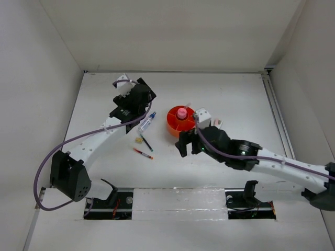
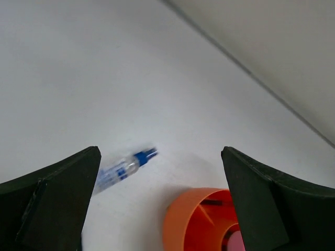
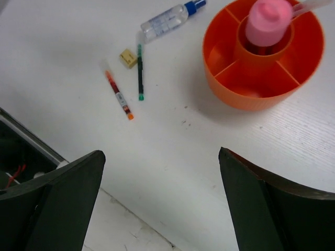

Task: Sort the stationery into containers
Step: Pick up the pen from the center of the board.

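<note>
Near round orange plastic organiser (image 3: pixel 246 99) holding pink tube (image 3: pixel 268 21), left hand (image 2: pixel 160 157) and right hand (image 3: pixel 161 154) spread wide, empty

You'll see the orange organiser (image 3: pixel 246 100), upper right of the right wrist view, as smooth moulded plastic with a soft sheen. The pink tube (image 3: pixel 268 21) standing in it looks matt. The bottle (image 3: pixel 165 21) at top centre has a clear, glossy body. The table (image 3: pixel 209 157) is white, matt and faintly grained.
</note>
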